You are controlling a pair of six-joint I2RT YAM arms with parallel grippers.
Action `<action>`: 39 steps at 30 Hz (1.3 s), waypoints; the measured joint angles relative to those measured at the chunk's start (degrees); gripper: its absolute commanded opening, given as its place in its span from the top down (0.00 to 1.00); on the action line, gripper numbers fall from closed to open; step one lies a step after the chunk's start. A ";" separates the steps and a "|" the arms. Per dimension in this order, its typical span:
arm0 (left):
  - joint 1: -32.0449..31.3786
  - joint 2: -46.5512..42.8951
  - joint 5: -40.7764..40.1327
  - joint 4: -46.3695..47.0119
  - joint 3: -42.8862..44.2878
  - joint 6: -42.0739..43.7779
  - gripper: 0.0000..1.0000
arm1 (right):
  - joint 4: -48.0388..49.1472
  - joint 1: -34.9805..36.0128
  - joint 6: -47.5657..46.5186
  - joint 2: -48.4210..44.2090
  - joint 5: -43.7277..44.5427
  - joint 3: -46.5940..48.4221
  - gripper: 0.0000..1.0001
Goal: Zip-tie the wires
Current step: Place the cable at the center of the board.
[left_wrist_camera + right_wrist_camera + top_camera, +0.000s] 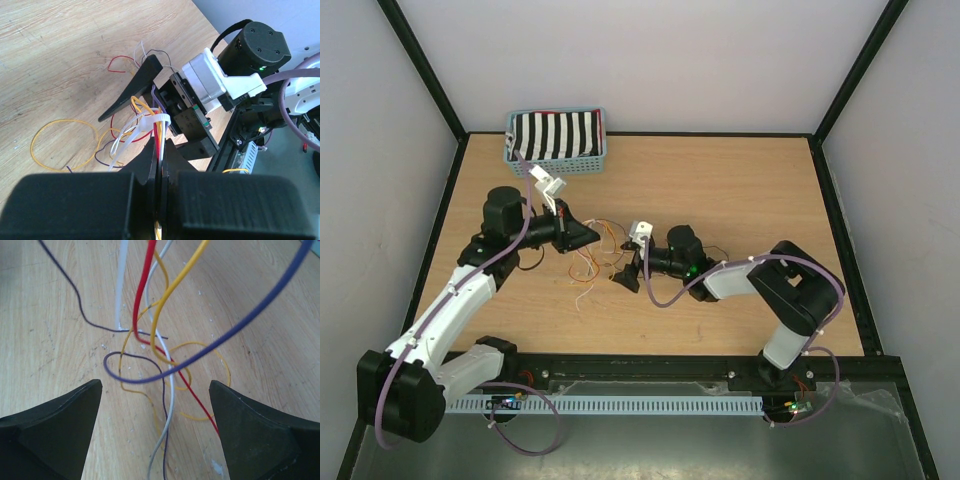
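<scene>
The wires [598, 256] are thin orange, red, dark and white strands, partly lifted and partly looped on the wooden table. My left gripper [588, 236] is shut on the bundle; in the left wrist view its jaws [161, 146] pinch red, yellow and white strands. A white zip tie [145, 124] is looped round the bundle just beyond the fingertips. My right gripper [625, 276] faces the left one and is open. In the right wrist view [155, 412] the wires [150, 340] hang between its wide-apart fingers [60, 425] without touching them.
A blue basket [597, 160] holding a black-and-white striped cloth stands at the back left of the table. Loose yellow wire loops [55, 145] lie on the wood left of the bundle. A black rail [650, 365] runs along the near edge.
</scene>
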 measured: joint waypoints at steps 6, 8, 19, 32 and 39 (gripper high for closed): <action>0.00 0.00 0.63 -0.15 0.15 -0.63 1.00 | 2.82 1.01 -0.24 4.28 1.73 3.45 0.01; 0.00 0.00 0.85 -0.20 0.15 -0.79 1.00 | 3.89 1.46 -0.04 5.90 2.19 4.48 0.01; 2.25 -0.07 1.55 -0.59 0.15 -1.97 1.00 | 6.10 3.04 2.21 10.45 4.66 7.63 0.84; 14.45 -1.01 2.62 -15.76 4.22 -0.90 1.00 | -11.02 3.04 -7.23 9.33 15.04 16.09 1.00; 19.34 4.44 7.30 -21.03 4.11 -1.49 1.00 | -20.83 3.04 -15.72 9.05 25.14 21.84 1.00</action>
